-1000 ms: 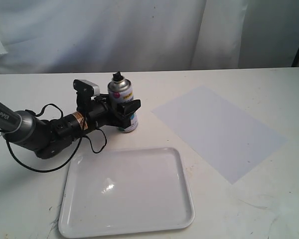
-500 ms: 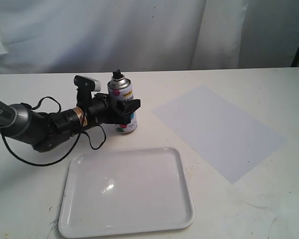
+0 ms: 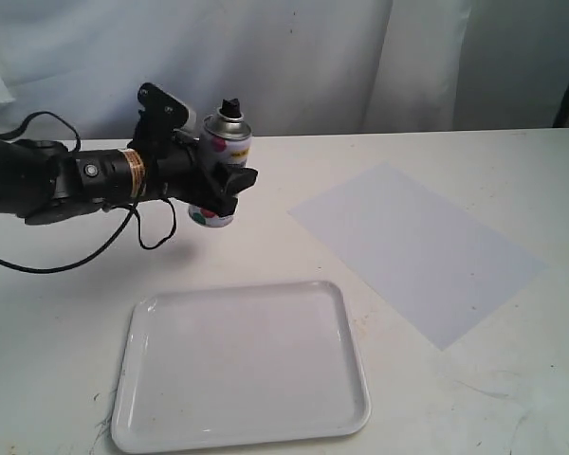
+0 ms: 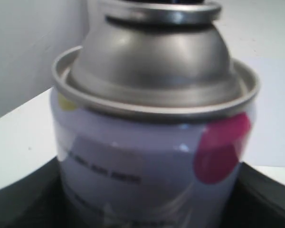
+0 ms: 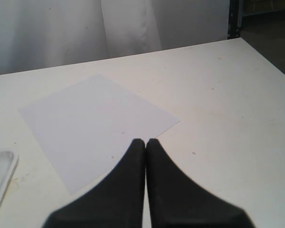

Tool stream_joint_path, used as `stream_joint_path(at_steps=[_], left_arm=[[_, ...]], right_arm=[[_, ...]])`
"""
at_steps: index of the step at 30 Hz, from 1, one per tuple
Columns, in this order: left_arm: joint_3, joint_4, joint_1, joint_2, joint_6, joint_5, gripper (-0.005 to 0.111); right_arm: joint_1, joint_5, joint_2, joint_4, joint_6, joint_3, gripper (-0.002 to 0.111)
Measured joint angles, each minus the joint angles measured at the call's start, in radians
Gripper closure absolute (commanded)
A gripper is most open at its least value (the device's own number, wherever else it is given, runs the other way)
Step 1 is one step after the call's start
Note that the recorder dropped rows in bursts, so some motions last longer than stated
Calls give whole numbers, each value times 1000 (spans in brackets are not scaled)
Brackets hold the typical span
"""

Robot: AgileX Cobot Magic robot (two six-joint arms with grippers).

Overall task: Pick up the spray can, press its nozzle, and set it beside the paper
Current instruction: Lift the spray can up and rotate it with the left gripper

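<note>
The spray can [image 3: 221, 152], white with coloured dots and a silver dome, hangs above the table in the exterior view, tilted slightly. My left gripper [image 3: 220, 185] is shut around its body, with the black nozzle [image 3: 231, 106] sticking up free on top. Up close in the left wrist view, the spray can [image 4: 152, 142] fills the picture, with black fingers at both lower corners. The pale bluish paper [image 3: 415, 248] lies flat to the right of the can. My right gripper [image 5: 146, 142] is shut and empty above the bare table; it does not show in the exterior view.
A glossy white rimmed tray [image 3: 241, 370] lies at the front of the table, below the lifted can; its corner [image 5: 1, 180] shows in the right wrist view. White curtains hang behind the table. The left arm's cable [image 3: 38, 265] loops over the table at the left.
The left gripper has lifted the spray can off the table, up and slightly left. The left arm has risen from lying low on the table to level.
</note>
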Motion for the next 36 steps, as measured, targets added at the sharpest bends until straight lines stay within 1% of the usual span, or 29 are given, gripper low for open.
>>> stream_joint_path(at_steps=[2, 3, 4, 6, 7, 8, 9, 10, 13, 15, 19, 21, 27, 30, 34, 36], left_arm=[[-15, 97, -29, -25, -18, 62, 107], [-35, 200, -60, -38, -43, 139, 107], [-46, 247, -77, -45, -69, 181, 107], [-81, 364, -124, -47, -177, 306, 107], [-88, 379, -133, -47, -194, 333, 107], [-105, 402, -151, -47, -220, 411, 107], [-113, 406, -157, -47, -227, 438, 107], [-132, 411, -174, -47, -223, 499, 107], [-162, 437, -205, -47, -171, 568, 107], [-174, 459, -250, -47, -128, 617, 107], [-191, 458, -318, -47, -87, 719, 107], [-193, 455, -331, -47, -85, 747, 107], [-193, 455, -334, -47, -88, 755, 107], [-195, 453, -335, -47, -123, 746, 107], [-227, 453, -350, -47, -153, 744, 107], [-244, 453, -369, -47, -155, 744, 107]], right_arm=[[0, 0, 0, 0, 0, 0, 108], [0, 0, 0, 0, 0, 0, 108], [0, 0, 0, 0, 0, 0, 108], [0, 0, 0, 0, 0, 0, 108], [0, 0, 0, 0, 0, 0, 108], [0, 0, 0, 0, 0, 0, 108], [0, 0, 0, 0, 0, 0, 108], [0, 0, 0, 0, 0, 0, 108], [0, 0, 0, 0, 0, 0, 108], [0, 0, 0, 0, 0, 0, 108], [0, 0, 0, 0, 0, 0, 108], [0, 0, 0, 0, 0, 0, 108], [0, 0, 0, 0, 0, 0, 108], [0, 0, 0, 0, 0, 0, 108], [0, 0, 0, 0, 0, 0, 108], [0, 0, 0, -6, 0, 0, 108]])
